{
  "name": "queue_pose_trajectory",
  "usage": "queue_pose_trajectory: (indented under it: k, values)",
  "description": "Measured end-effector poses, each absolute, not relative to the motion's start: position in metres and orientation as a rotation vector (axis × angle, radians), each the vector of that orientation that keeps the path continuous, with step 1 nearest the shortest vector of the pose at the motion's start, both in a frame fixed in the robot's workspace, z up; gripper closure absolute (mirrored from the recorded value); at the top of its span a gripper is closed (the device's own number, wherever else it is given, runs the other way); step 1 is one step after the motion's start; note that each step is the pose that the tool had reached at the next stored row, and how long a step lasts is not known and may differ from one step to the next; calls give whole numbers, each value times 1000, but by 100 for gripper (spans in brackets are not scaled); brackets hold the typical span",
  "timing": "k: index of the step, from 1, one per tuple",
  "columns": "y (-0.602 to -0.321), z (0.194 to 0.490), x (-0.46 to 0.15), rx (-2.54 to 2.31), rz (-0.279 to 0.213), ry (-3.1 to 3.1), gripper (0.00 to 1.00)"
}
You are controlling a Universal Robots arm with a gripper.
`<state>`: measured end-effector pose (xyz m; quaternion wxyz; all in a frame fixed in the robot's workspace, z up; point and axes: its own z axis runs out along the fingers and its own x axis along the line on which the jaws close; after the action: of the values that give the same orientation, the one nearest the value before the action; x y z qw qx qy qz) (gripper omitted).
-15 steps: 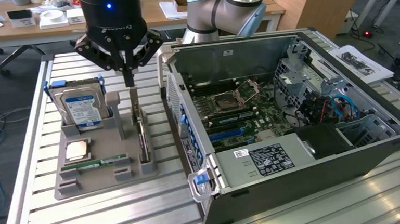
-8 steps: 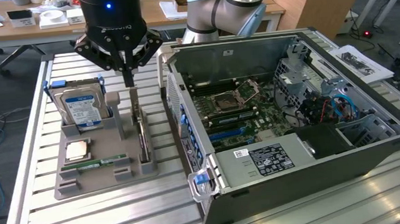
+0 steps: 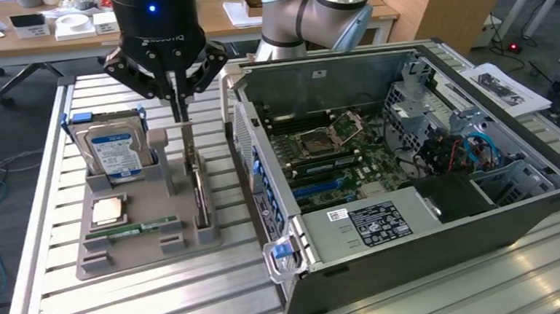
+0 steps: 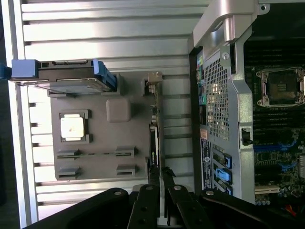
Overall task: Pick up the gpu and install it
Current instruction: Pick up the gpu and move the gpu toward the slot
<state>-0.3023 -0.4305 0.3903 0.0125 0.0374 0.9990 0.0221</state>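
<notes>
The gpu (image 3: 197, 191) stands on its edge in a slot at the exterior view's right side of the grey parts holder (image 3: 140, 254), its silver end bracket pointing up. In the wrist view the gpu (image 4: 153, 136) is a thin dark edge along the holder (image 4: 100, 140). My gripper (image 3: 178, 113) hangs straight above that bracket with its black fingers pressed together, shut, tips just over the card's top. I see nothing between the fingers. In the wrist view the gripper (image 4: 162, 175) sits at the card's near end.
The holder also carries a silver hard drive (image 3: 114, 154) in a blue frame, a CPU (image 3: 108, 210) and a narrow memory stick (image 3: 144, 227). The open computer case (image 3: 261, 165) lies on the exterior view's right, motherboard (image 3: 329, 154) exposed. A slatted metal table (image 3: 172, 302) lies beneath everything.
</notes>
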Motion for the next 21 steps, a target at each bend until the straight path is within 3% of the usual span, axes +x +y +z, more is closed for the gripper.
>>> queue_pose_trajectory:
  k: [5, 7, 8, 21]
  values:
    - [-431, 390, -302, 117, 69, 3114, 65]
    - [-431, 390, -302, 117, 69, 3114, 65]
    - [-431, 390, -302, 117, 69, 3114, 58]
    - [-431, 384, -302, 117, 69, 3114, 58]
